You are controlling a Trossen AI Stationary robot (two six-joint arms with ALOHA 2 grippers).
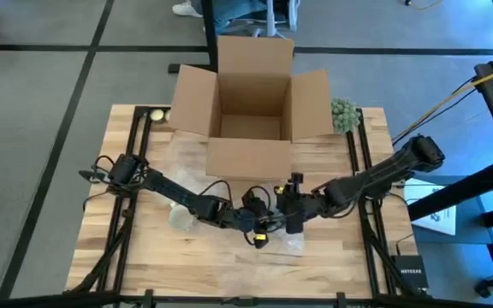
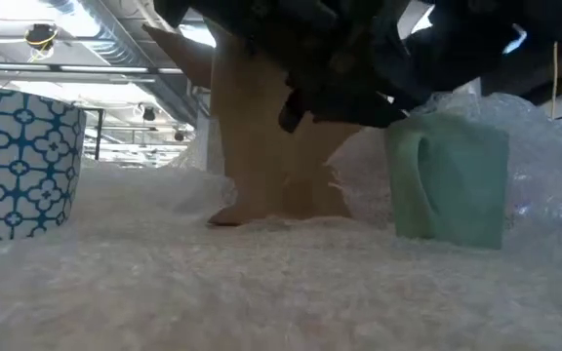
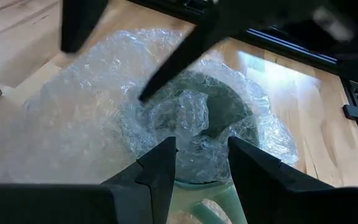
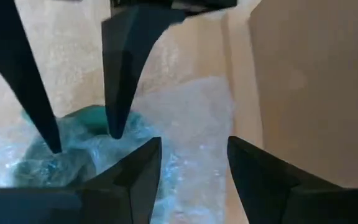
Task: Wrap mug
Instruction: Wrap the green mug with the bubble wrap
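While both arms are crowding together near the table's middle, the pale green mug [image 3: 219, 134] is sitting in bubble wrap [image 3: 86, 118] just before the cardboard box [image 1: 251, 103]. Left gripper [image 3: 201, 158] is hovering over its rim with fingers parted, holding nothing, and right gripper [image 4: 194, 155] is doing likewise.

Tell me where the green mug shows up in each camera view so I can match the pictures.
High view: hidden under the two claws at the table's centre; not distinguishable.
Low view: the green mug stands right of centre, handle facing the camera, bubble wrap behind it.
Left wrist view: centre, seen from above, wrap stuffed into its mouth, just beyond the left claw.
Right wrist view: lower left, teal under wrap.
Shared landmark: the cardboard box.
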